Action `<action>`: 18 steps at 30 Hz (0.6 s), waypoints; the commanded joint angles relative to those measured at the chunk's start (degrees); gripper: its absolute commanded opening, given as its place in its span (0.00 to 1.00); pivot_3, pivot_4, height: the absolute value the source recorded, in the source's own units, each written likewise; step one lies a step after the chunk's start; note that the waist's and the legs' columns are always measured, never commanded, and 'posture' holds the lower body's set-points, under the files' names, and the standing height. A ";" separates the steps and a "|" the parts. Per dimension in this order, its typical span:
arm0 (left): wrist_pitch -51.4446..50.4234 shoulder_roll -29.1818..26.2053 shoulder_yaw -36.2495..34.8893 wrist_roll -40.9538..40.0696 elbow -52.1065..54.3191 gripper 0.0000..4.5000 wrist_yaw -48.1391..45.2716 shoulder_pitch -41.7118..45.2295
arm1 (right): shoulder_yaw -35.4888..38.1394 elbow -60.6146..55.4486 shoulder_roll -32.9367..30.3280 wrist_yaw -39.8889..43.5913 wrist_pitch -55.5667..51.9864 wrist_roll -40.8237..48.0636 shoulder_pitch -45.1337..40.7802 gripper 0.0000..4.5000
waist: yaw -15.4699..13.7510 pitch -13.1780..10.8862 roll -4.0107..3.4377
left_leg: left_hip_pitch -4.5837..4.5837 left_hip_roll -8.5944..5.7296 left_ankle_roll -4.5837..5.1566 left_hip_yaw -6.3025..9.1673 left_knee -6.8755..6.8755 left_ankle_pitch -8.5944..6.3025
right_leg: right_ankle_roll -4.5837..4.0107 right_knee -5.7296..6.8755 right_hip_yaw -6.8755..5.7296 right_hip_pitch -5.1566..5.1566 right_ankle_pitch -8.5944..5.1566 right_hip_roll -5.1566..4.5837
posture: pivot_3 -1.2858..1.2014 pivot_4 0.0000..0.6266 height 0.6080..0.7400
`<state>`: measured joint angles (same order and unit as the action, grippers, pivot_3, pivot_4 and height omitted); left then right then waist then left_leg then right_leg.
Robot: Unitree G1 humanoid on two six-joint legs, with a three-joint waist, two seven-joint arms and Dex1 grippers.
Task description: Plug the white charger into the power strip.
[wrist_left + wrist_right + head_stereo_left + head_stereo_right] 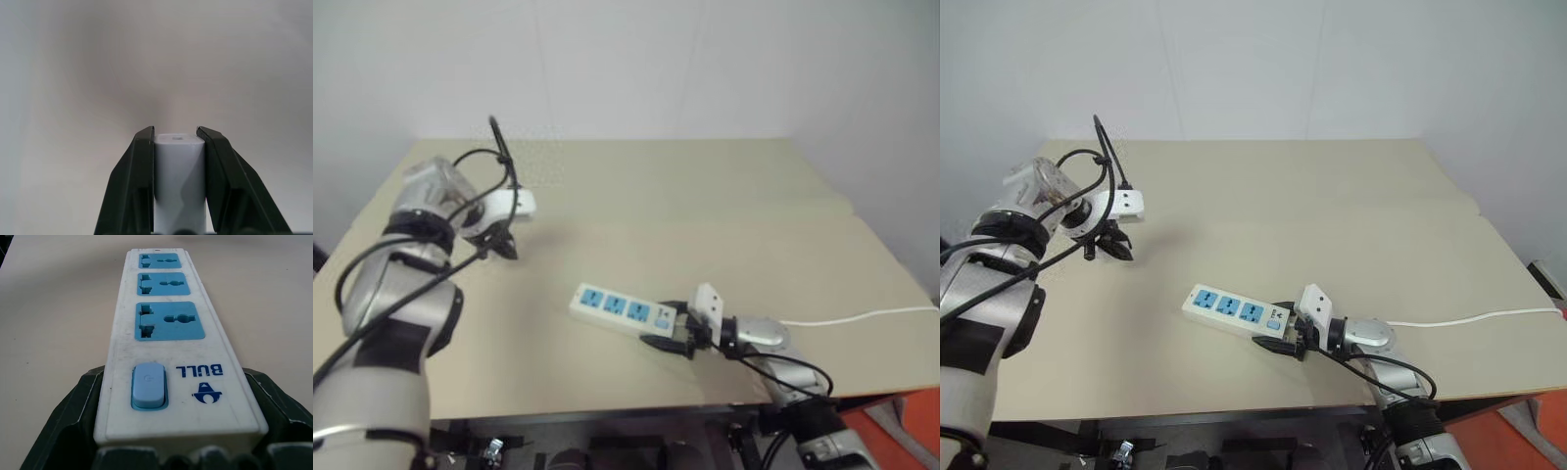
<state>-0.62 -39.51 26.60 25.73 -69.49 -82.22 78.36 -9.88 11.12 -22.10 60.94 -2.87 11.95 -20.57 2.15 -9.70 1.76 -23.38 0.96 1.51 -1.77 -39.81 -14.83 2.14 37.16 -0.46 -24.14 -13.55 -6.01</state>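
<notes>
the left gripper (176,183) is clenched on the white charger (178,186): in the left wrist view the small white block sits squarely between the two black fingers (134,186), both pressed against its sides, its end face with a small dark mark level with the fingertips. in the head views this gripper (1108,247) hangs above the left part of the beige worktop (1332,215), fingers pointing steeply down, clear of the surface; the charger itself is too small to make out there between the dark fingers.

the power strip (1237,311) lies flat on the worktop near its front edge, towards the middle, running at a slant, well apart from the left gripper and the charger. its three blue sockets (168,320) face up in a row, all unoccupied. the right gripper (1281,338) is grasping the strip at its switch end: in the right wrist view the black fingers (80,406) hug both long sides of the white bar just beside the pale blue switch (149,386) and the blue printed logo (208,382). a thin white cord (1479,317) runs from behind that gripper across the worktop to its right edge.
</notes>
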 commanded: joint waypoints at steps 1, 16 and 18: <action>2.95 -0.46 -0.79 -1.56 3.85 0.22 -4.51 -2.88 | -1.71 -0.05 0.10 0.86 -0.81 -0.26 0.53 0.76 | 0.10 0.00 0.00 | -0.01 0.01 0.00 0.04 0.00 0.00 | 0.00 0.00 0.02 -0.01 0.00 0.00 | 0.52 0.24 1.00; 2.77 -2.39 -3.31 -4.72 18.94 0.52 -7.55 -14.63 | -2.04 -1.49 -0.85 0.37 -1.43 -0.65 1.58 0.76 | 0.11 0.00 0.00 | -0.02 0.02 0.06 0.26 -0.04 -0.03 | 0.00 0.06 0.03 -0.01 0.00 0.00 | 0.52 0.24 1.00; 1.79 -3.05 -3.44 -4.96 21.20 0.65 -8.41 -15.70 | -2.11 -1.58 -0.85 0.34 -1.51 -0.63 1.62 0.76 | 0.06 0.00 0.01 | -0.02 0.02 0.06 0.26 -0.04 -0.04 | 0.00 0.06 0.03 -0.01 0.00 0.00 | 0.52 0.24 1.00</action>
<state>2.16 -41.08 23.70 21.05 -51.28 -89.79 62.61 -10.36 10.00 -22.75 60.81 -3.08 11.87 -19.95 2.21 -9.70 1.77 -23.40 0.98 1.57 -1.51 -39.85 -14.87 2.13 37.21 -0.43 -24.14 -13.55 -6.01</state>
